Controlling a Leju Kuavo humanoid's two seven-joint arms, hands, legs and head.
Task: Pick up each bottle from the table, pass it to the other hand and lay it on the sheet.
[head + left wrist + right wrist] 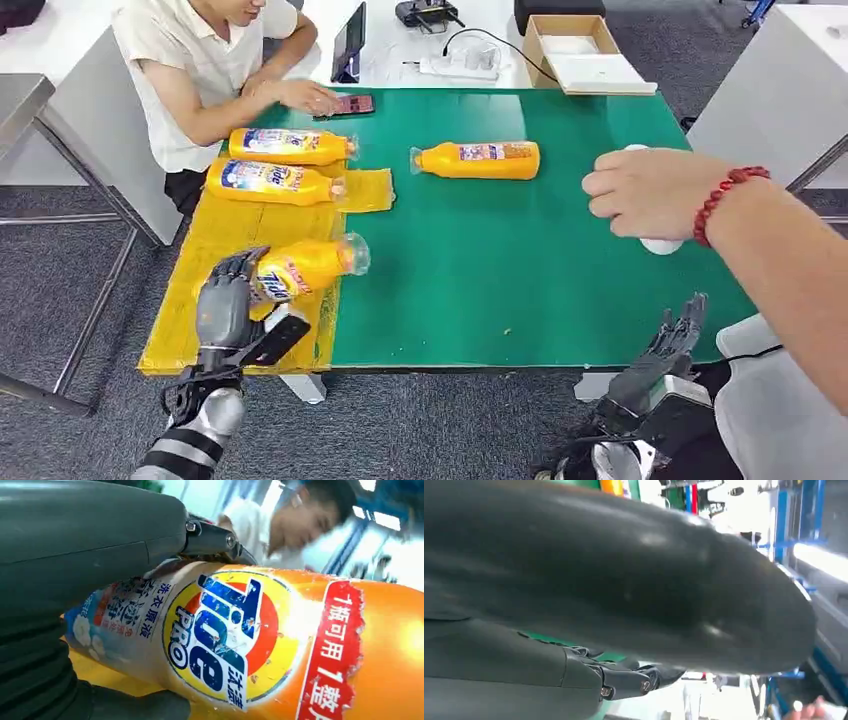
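My left hand (228, 305) grips an orange detergent bottle (305, 267) over the yellow sheet (215, 250) at the table's left; up close, the bottle's label (227, 635) sits under my thumb. Two more orange bottles (290, 146) (272, 182) lie side by side on the far part of the sheet. Another orange bottle (480, 160) lies on the green table (500, 270) toward the back middle. My right hand (675, 340) hangs at the table's near right edge, fingers straight and holding nothing.
A person's arm with a red bead bracelet (725, 195) reaches in from the right, its hand on a white object (655, 243). Another person (205, 60) sits at the back left with a phone (352, 104). A cardboard box (580, 50) stands behind the table.
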